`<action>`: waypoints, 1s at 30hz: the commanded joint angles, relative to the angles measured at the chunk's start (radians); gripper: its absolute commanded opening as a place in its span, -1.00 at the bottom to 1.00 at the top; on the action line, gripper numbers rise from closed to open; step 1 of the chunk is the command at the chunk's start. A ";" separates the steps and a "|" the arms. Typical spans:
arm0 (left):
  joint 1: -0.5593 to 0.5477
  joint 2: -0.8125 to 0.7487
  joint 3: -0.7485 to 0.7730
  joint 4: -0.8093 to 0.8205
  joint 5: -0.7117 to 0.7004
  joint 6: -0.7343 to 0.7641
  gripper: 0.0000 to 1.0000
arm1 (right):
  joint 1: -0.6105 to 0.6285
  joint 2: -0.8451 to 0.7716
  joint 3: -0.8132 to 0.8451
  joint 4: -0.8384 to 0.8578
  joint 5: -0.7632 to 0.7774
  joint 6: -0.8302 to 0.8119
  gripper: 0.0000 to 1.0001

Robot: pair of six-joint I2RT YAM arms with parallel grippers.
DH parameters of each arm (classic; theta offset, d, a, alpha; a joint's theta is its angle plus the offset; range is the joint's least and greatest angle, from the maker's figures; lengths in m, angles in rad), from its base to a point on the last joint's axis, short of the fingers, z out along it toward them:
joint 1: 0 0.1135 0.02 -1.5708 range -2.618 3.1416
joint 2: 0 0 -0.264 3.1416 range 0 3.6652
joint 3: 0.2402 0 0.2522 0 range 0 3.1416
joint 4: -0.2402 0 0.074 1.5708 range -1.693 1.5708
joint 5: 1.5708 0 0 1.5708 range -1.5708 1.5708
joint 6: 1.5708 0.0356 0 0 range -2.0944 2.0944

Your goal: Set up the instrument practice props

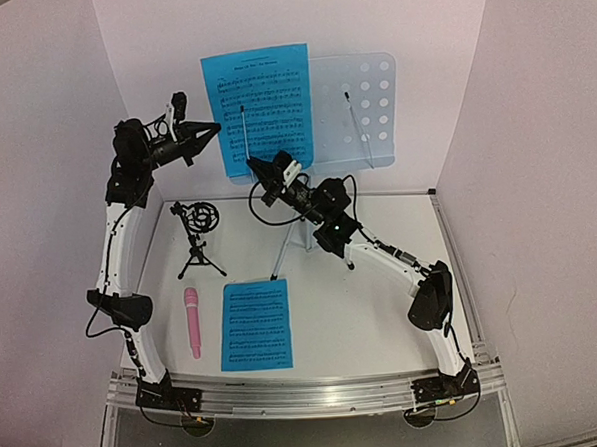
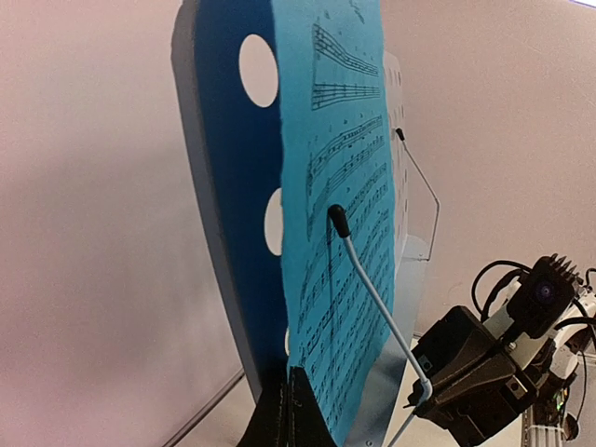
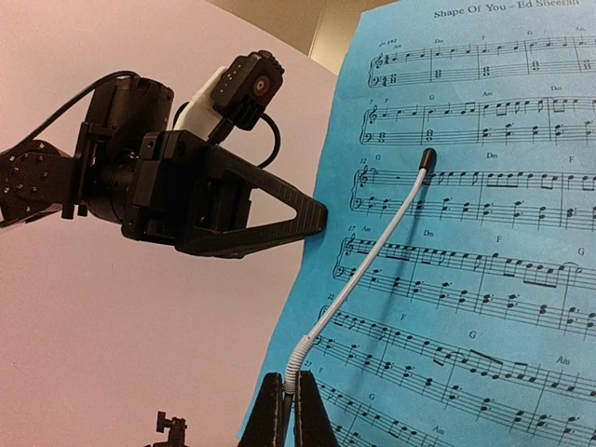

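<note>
The pale-blue perforated music stand [image 1: 367, 100] stands at the back on its slim tripod. A bright-blue sheet of music [image 1: 260, 110] stands on its left half. My left gripper [image 1: 214, 130] is shut on that sheet's left edge; the left wrist view shows the shut fingertips [image 2: 291, 410] at the sheet [image 2: 349, 233]. My right gripper [image 1: 256, 167] is shut on the coiled base of the left page-holder wire [image 3: 372, 251], which lies across the sheet [image 3: 484, 186]. A second sheet [image 1: 256, 324], the pink stick microphone [image 1: 193, 322] and the small black ring-topped tripod [image 1: 199, 234] rest on the table.
White walls close in the table on the left, back and right. The stand's right page-holder wire [image 1: 359, 128] lies on the bare right half. The stand's tripod legs [image 1: 294, 239] spread just behind my right arm. A metal rail [image 1: 307, 388] runs along the near edge.
</note>
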 commanded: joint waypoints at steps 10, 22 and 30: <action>-0.011 0.006 0.028 -0.004 -0.010 0.045 -1.00 | 0.002 -0.018 0.054 0.095 -0.015 -0.034 -1.00; -0.010 -0.003 0.016 -0.056 -0.044 0.131 -1.00 | 0.002 -0.015 0.053 0.096 -0.007 -0.025 -1.00; -0.011 0.001 0.021 -0.035 -0.046 0.127 -1.00 | 0.002 -0.016 0.046 0.110 0.008 -0.013 -0.91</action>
